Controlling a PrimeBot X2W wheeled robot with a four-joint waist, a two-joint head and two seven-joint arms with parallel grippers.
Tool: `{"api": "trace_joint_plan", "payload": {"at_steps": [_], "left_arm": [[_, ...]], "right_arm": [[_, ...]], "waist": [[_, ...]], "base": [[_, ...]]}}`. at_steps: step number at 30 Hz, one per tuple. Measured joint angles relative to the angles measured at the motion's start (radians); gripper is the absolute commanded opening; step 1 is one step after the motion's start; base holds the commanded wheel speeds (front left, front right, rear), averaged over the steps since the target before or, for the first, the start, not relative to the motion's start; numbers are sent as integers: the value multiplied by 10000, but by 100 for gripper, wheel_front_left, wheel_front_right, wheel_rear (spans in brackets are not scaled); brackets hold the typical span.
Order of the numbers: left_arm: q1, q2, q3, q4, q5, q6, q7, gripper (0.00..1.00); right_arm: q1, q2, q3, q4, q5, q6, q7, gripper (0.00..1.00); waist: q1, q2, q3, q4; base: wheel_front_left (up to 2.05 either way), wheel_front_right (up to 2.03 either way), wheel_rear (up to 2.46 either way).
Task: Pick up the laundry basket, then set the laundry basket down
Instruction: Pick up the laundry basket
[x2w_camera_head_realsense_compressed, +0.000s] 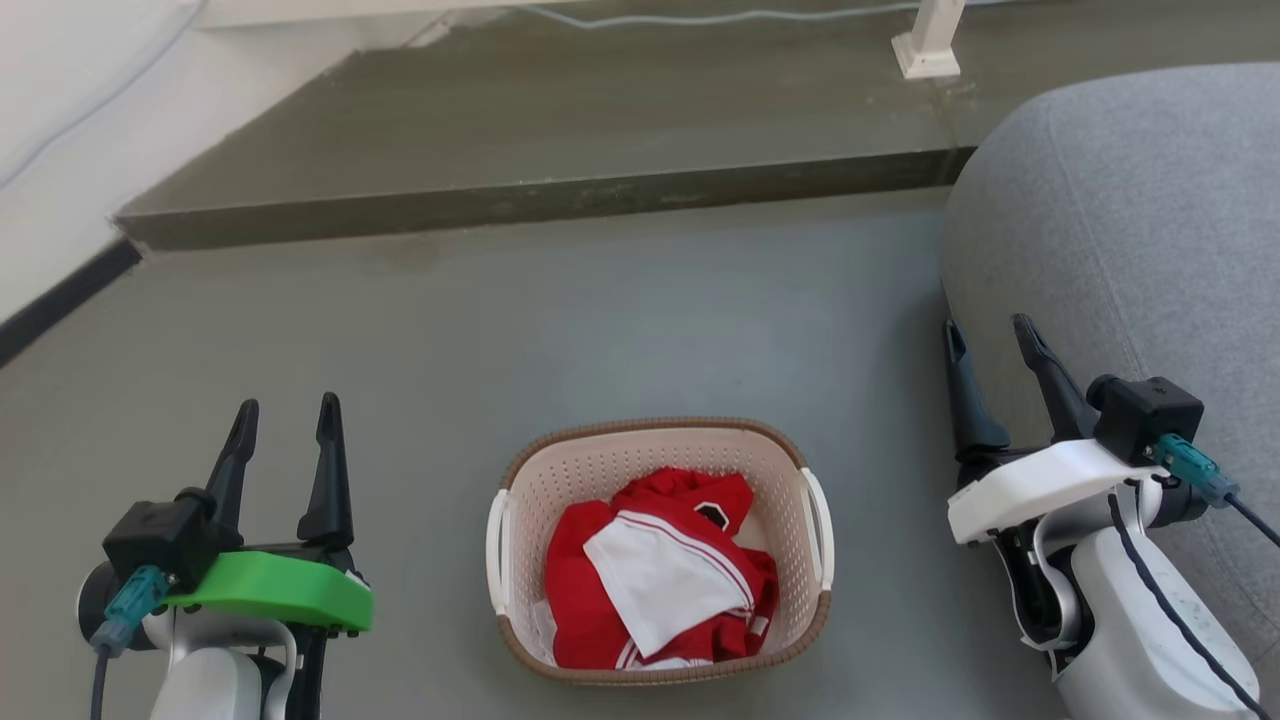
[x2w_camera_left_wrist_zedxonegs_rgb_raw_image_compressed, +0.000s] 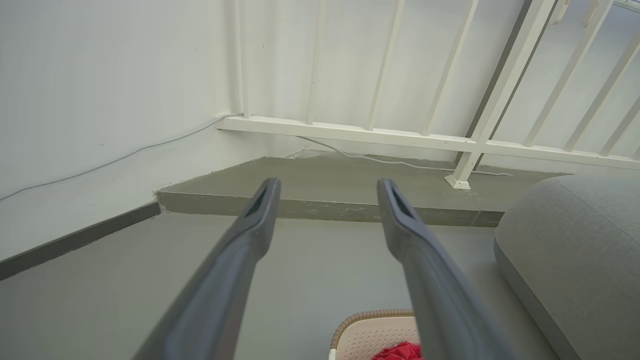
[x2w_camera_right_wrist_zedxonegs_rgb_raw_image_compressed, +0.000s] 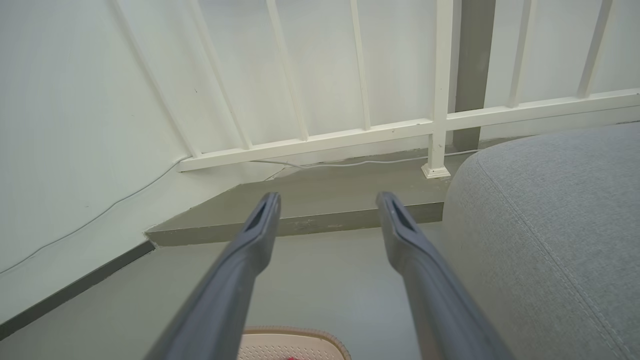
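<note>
The laundry basket (x2w_camera_head_realsense_compressed: 535, 480) stands on the grey floor at the bottom centre of the head view: cream perforated plastic, brown woven-look rim, white side handles, with red and white clothes (x2w_camera_head_realsense_compressed: 655, 575) inside. My left gripper (x2w_camera_head_realsense_compressed: 285, 412) is open to the basket's left, apart from it. To the basket's right my right gripper (x2w_camera_head_realsense_compressed: 990, 335) is open, also apart from it. In the left wrist view a corner of the basket (x2w_camera_left_wrist_zedxonegs_rgb_raw_image_compressed: 372, 332) peeks out below the open fingers (x2w_camera_left_wrist_zedxonegs_rgb_raw_image_compressed: 262, 205). The right wrist view catches the basket's rim (x2w_camera_right_wrist_zedxonegs_rgb_raw_image_compressed: 295, 332) at the bottom edge between its fingers (x2w_camera_right_wrist_zedxonegs_rgb_raw_image_compressed: 395, 215).
A grey upholstered seat (x2w_camera_head_realsense_compressed: 1130, 230) bulges at the right, close behind my right gripper. A raised concrete step (x2w_camera_head_realsense_compressed: 540, 200) runs across the back, with a white railing post (x2w_camera_head_realsense_compressed: 930, 40) and a cable on it. A white wall (x2w_camera_head_realsense_compressed: 60, 150) closes the left side.
</note>
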Motion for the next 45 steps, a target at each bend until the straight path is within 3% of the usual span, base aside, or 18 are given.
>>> {"api": "trace_joint_plan", "payload": {"at_steps": [21,28,45], "left_arm": [[-1452,-38,-449,1396,-357,-88,-2,100],[-2082,-36,-585,2261,-589,-90,-2,100],[-3949,44,-2100,4069,-1498,-94,295,100]], "right_arm": [[-617,98,-328,1223,-61,46,-23,100],[-1169,307,-307,1808,21,247,-23,100],[-2569,656,88,4071,109,702,-23,100]], "waist": [[1,0,2136,-301],[1,0,2934,-310],[1,0,4861,-214]], "base": [[0,0,0],[0,0,0],[0,0,0]]}}
